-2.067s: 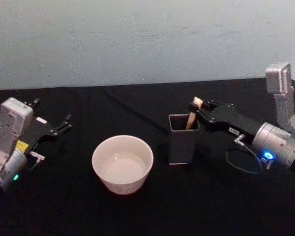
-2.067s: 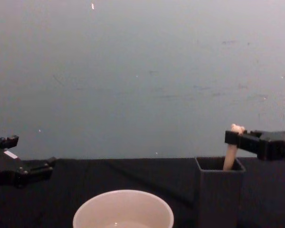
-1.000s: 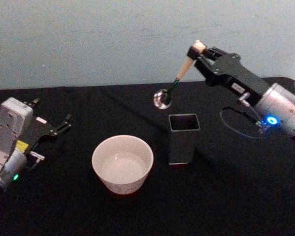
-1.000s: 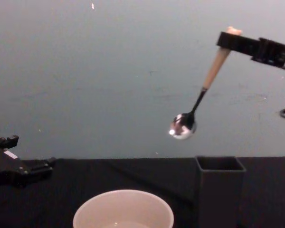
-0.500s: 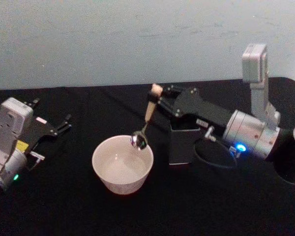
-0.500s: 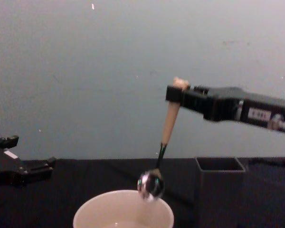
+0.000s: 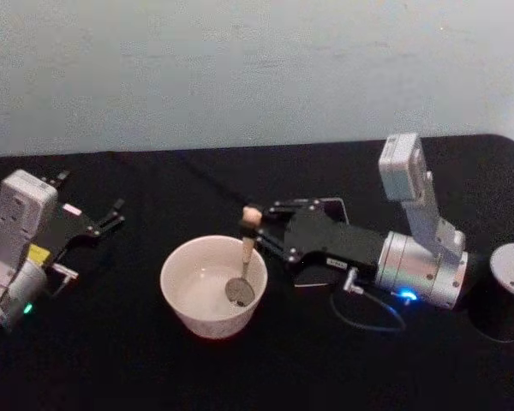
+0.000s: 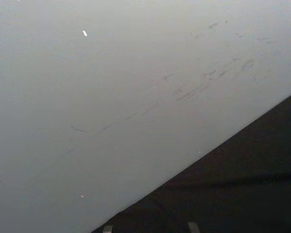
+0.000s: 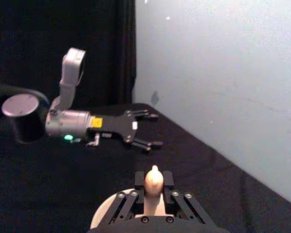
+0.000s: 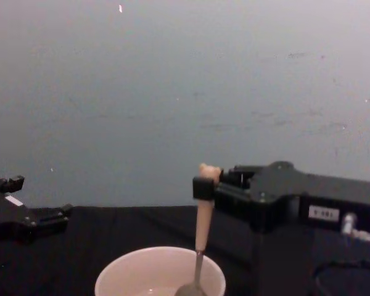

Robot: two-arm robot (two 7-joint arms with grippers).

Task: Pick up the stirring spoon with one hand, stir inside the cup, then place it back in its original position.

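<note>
My right arm reaches in level from the right of the head view, right fingers (image 10: 203,189) clamped on the spoon (image 7: 245,248) just under its bear head. The spoon stands nearly upright, its bowl low inside the cup (image 7: 188,308) at lower centre. The holder (image 7: 313,276) sits mostly hidden behind my wrist. My left fingers (image 9: 141,115) rest apart at far left, with bare tabletop (image 7: 291,368) in front

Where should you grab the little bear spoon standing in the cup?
Grab the stirring spoon by its beige handle, just under the bear head, from the side, like the right gripper does. It stands nearly upright with its bowl down in the cup, so only the handle sticks up.
</note>
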